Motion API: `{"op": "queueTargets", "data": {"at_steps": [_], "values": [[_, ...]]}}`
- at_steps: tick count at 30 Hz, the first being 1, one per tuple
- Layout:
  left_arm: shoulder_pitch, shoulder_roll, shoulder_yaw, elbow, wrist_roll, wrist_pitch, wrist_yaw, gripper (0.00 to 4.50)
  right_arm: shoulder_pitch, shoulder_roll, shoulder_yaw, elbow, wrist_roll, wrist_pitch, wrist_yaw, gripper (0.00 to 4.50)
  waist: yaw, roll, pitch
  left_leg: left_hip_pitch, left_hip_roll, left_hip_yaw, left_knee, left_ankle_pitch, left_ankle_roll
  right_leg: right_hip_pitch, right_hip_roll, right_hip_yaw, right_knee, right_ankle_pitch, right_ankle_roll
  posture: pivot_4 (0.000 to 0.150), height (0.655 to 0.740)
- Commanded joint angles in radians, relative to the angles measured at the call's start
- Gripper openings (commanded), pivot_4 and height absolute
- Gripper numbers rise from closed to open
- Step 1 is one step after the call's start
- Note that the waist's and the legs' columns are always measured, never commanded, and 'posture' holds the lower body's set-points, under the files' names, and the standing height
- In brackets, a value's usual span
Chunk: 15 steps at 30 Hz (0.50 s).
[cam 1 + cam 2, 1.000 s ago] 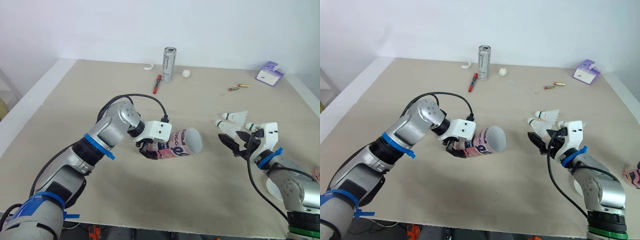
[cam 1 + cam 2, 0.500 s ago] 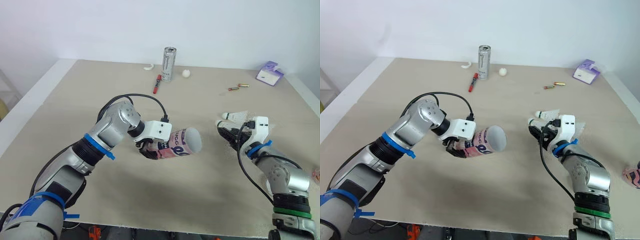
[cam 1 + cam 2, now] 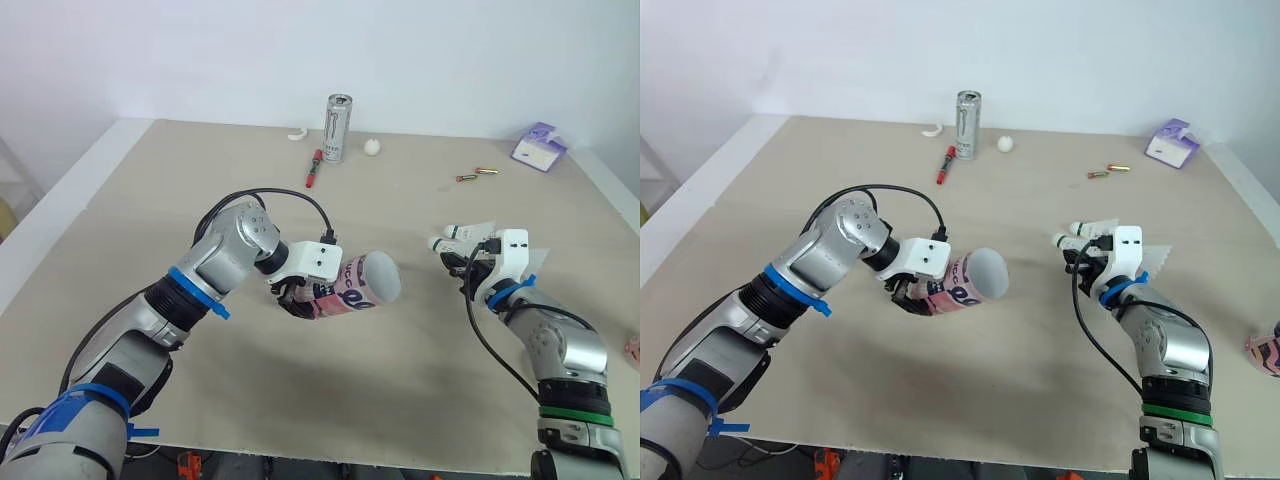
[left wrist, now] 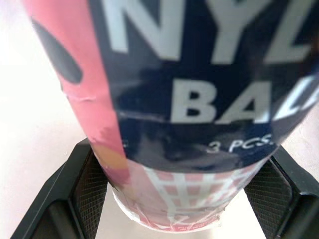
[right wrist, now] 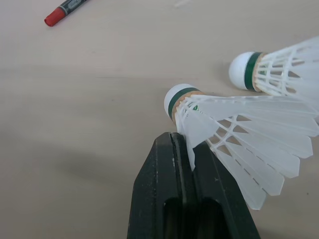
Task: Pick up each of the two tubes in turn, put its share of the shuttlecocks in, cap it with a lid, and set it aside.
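Observation:
A pink and navy tube (image 3: 355, 283) lies level above the table, its open end facing right toward the shuttlecocks. My left gripper (image 3: 300, 300) is closed around it, and the left wrist view shows a black pad (image 4: 92, 191) on each side of the tube (image 4: 189, 99). My right gripper (image 5: 185, 144) is shut, pinching the feather skirt of a white shuttlecock (image 5: 234, 129) with a green band. A second shuttlecock (image 5: 284, 72) lies just beyond it on the table. In the head views the right gripper (image 3: 470, 268) sits at the two shuttlecocks (image 3: 447, 242).
At the back of the table stand a silver can (image 3: 338, 128), a red marker (image 3: 314, 168), a white ball (image 3: 372, 147), a white curved piece (image 3: 297, 134), two small batteries (image 3: 477, 174) and a purple box (image 3: 539, 147). A pink object (image 3: 1265, 353) shows at the right edge.
My right gripper moved forward to the shuttlecocks and went from open to shut on the nearer one's feathers. The left arm and its tube stayed in place.

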Motion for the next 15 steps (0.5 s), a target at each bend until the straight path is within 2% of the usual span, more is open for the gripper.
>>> {"op": "queueTargets", "data": {"at_steps": [1,6,15], "values": [[-0.016,0.004,-0.007,0.024,0.012,-0.006,0.009,3.63,0.062,-0.095,0.003,-0.200,-0.043,-0.051,0.056,0.03,0.000,0.000,0.000,0.000,0.000,0.000,0.000,0.000,0.000,0.000,0.000,0.000,0.000,0.000,0.000,0.150,0.7400],[-0.035,-0.002,0.003,0.055,0.004,-0.010,0.004,3.63,0.169,-0.238,-0.024,-0.436,-0.071,-0.140,0.176,0.03,0.000,0.001,0.000,0.000,-0.001,0.000,0.000,0.000,0.000,0.000,0.000,0.001,0.000,-0.005,0.002,0.150,0.7400],[-0.076,-0.020,0.016,0.118,-0.007,-0.030,0.003,3.63,0.206,-0.450,-0.155,-0.642,0.045,-0.322,0.530,0.03,0.000,0.000,0.000,0.000,0.000,0.000,0.002,0.001,0.002,0.000,0.001,0.001,0.000,-0.003,0.003,0.150,0.7400]]}}
